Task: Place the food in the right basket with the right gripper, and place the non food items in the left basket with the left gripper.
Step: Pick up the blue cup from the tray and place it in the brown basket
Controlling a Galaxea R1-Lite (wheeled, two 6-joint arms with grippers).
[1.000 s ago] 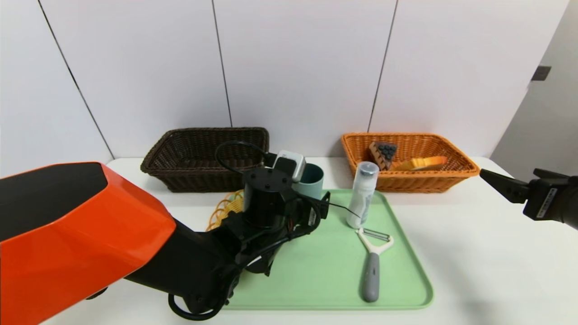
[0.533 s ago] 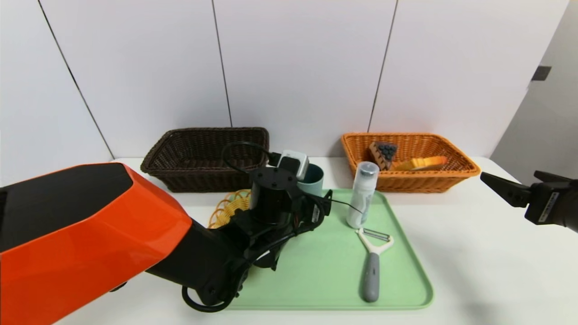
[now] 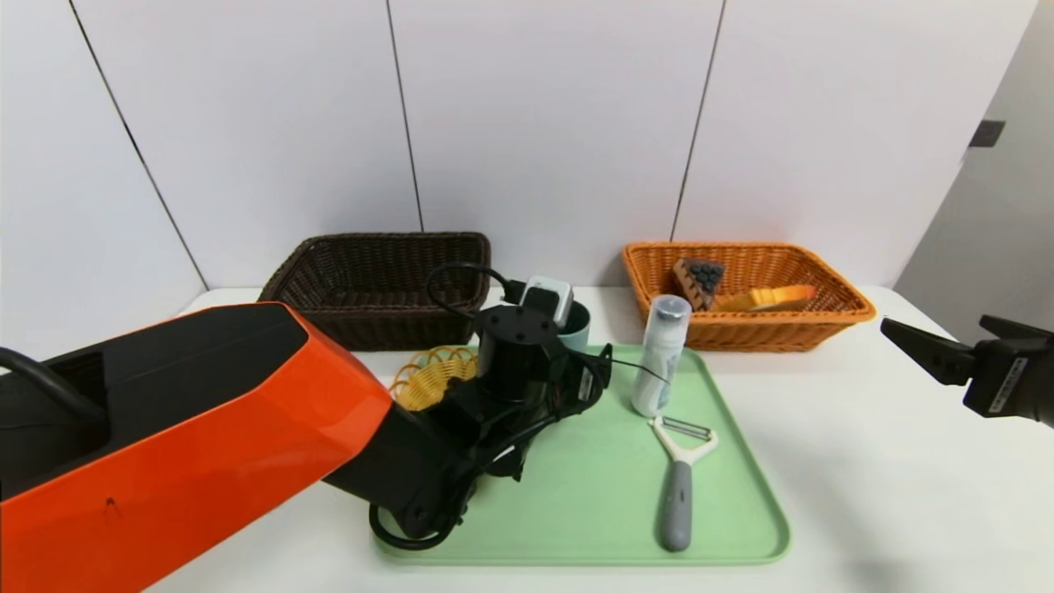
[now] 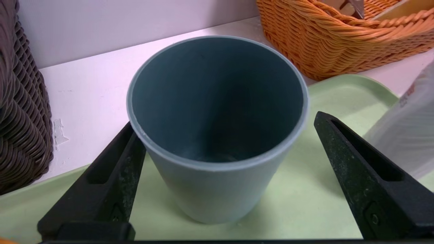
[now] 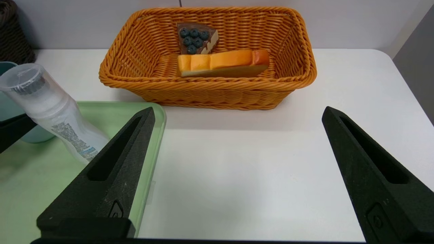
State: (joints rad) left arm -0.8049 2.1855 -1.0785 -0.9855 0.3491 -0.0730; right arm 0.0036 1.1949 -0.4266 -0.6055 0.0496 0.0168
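A grey-teal cup [image 4: 217, 128] stands upright on the green tray [image 4: 305, 203]. My left gripper [image 4: 225, 122] is open around it, one finger close against its side and the other a gap away. In the head view the left wrist hides most of the cup [image 3: 578, 328]. Also on the tray [image 3: 593, 494] are a white bottle [image 3: 661, 356] and a grey-handled peeler [image 3: 679, 469]. My right gripper [image 5: 237, 112] hangs open and empty over the bare table, near the orange right basket [image 5: 203, 88], which holds a cake slice [image 5: 196, 37] and bread [image 5: 223, 62].
The dark brown left basket [image 3: 370, 284] stands at the back left of the white table [image 3: 865, 461]. A small yellow wire holder [image 3: 428, 379] lies beside the tray's left edge. The bottle [image 5: 51, 105] stands just right of the cup.
My left arm has moved to the right, toward the cup. The right gripper has drifted slightly right. Both stay open.
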